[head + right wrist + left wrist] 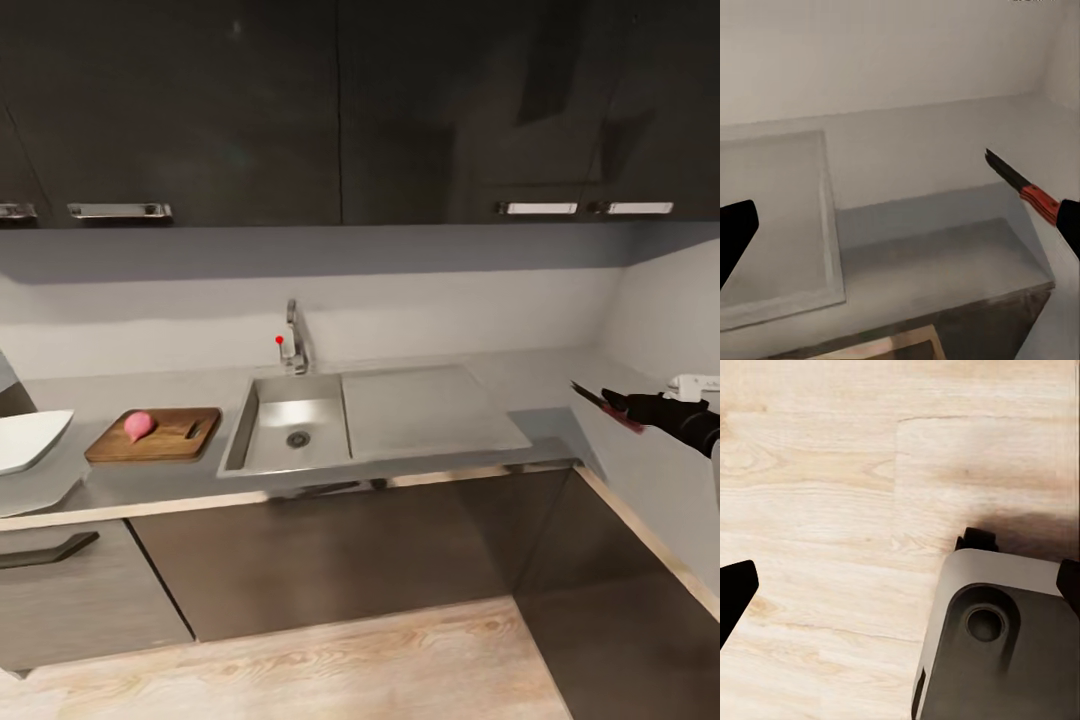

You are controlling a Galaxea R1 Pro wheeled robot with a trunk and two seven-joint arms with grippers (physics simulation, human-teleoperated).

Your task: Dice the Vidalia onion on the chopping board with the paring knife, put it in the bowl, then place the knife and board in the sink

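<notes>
Brushed steel sink [290, 420], wooden chopping board [165, 440], glossy white bowl [30, 438], pale wood floor [832, 472]

Right gripper [612, 402] extended forward, open near the paring knife [606, 404].

The sink [296, 428] is sitting in the countertop [150, 480], its drainboard [425, 412] lying to its right and the tap [294, 342] standing behind the basin. Left of the sink, the chopping board [155, 435] is lying with the onion [139, 425] resting on it. The bowl [28, 438] is sitting further left. Far right, the right gripper [640, 407] is open near the paring knife [606, 405] lying on the countertop.
</notes>
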